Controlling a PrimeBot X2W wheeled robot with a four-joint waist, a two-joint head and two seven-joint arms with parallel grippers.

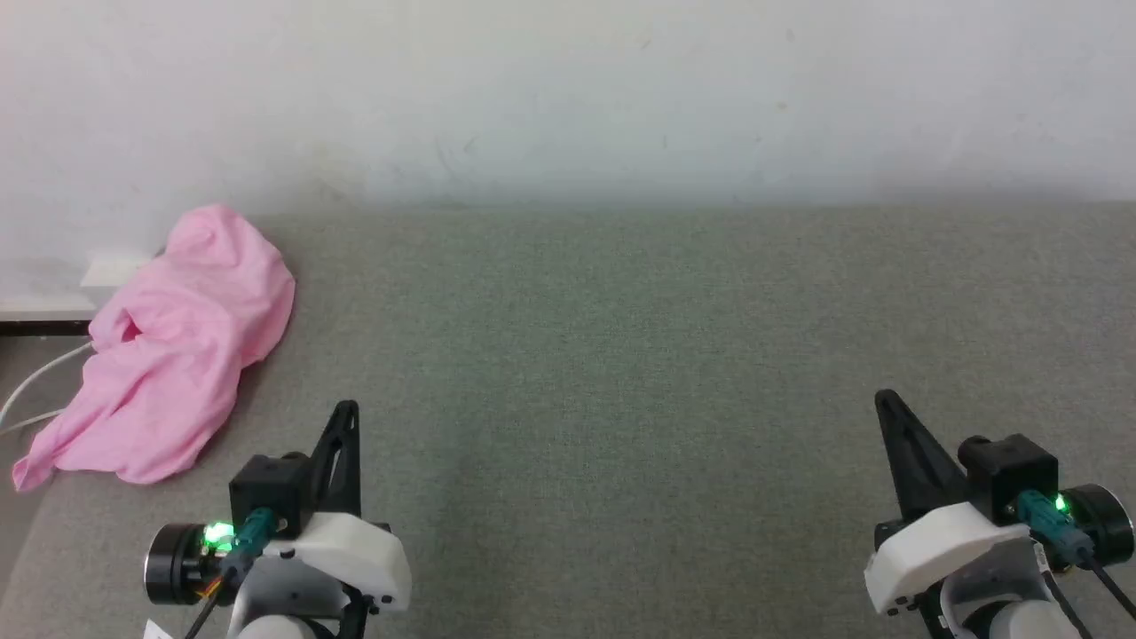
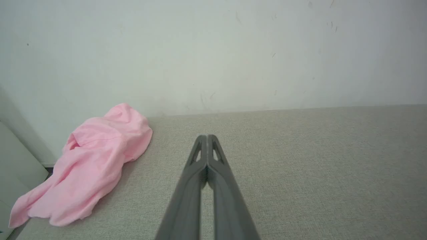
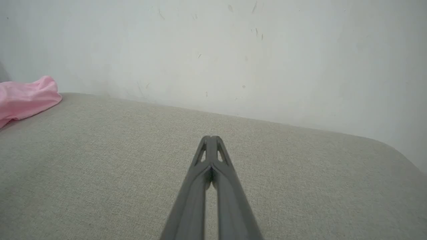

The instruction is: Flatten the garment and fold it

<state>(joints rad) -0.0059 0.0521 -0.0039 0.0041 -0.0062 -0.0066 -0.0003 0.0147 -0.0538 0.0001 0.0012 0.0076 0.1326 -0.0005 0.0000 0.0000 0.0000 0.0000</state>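
Pink garment lies heaped and creased at the far left edge of the grey surface, against the white wall; we cannot make out sleeves or collar, and our right wrist view cuts it off. Our left gripper and right gripper sit well apart from it, fingers pressed together, empty.

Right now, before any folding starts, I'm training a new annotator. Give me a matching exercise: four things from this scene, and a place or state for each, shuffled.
Things:
1. garment
2. left hand
3. right hand
4. wall

Places or states:
A. shut, empty, lower right of the head view
B. pale, scuffed, behind the grey surface
C. crumpled pink heap at the far left
D. shut, empty, lower left, nearer the garment

Pairs: 1-C; 2-D; 3-A; 4-B
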